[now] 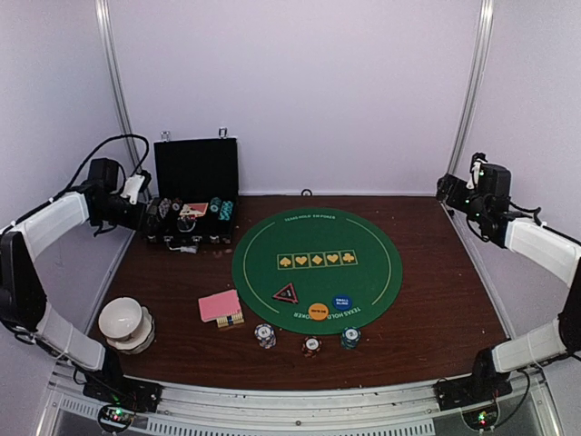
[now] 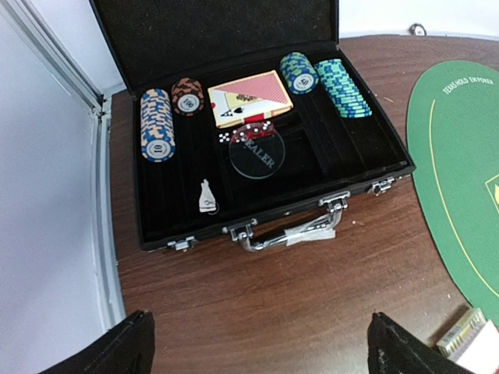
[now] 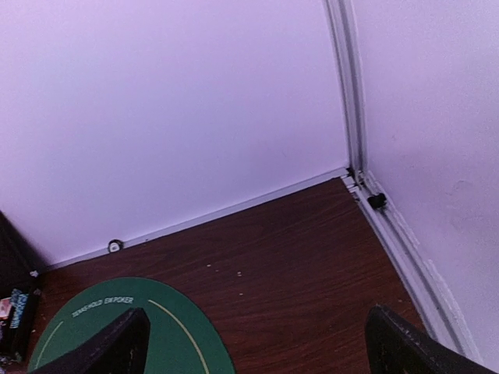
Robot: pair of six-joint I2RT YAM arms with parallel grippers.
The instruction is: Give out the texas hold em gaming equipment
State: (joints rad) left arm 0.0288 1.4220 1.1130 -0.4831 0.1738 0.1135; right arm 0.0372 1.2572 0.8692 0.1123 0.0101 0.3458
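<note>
The left jaws are spread wide with nothing between them, and their two dark fingertips (image 2: 117, 351) show at the bottom corners of the left wrist view. They hang over the bare worktop (image 2: 265, 312), just in front of the open black case (image 2: 312, 195). I think the left arm (image 1: 64, 218) is there so it can pick things out of the case. Inside lie rows of chips (image 2: 156, 125), a deck of cards (image 2: 249, 97), small dice (image 2: 249, 134) and a clear dealer button (image 2: 257, 154). The right jaws are wide and empty too. They are held up high by the far right corner, facing the wall (image 3: 171, 101) and one edge of the green mat (image 3: 117, 327). My guess is that keeps them out of the way. On the near side of the mat sit the red triangle marker (image 1: 285, 293), the orange disc (image 1: 318, 312) and the blue disc (image 1: 341, 302), close together, likely where players could reach them. Just off the mat's near edge, three little chip piles stand in a row: white (image 1: 264, 335), red (image 1: 311, 345) and teal (image 1: 350, 338). To their left lie the pink-backed playing cards (image 1: 219, 304), right by the small card box (image 1: 231, 320). I cannot tell if they rest on it. A white bowl (image 1: 123, 320) sits near the left edge, well apart from the game things.
</note>
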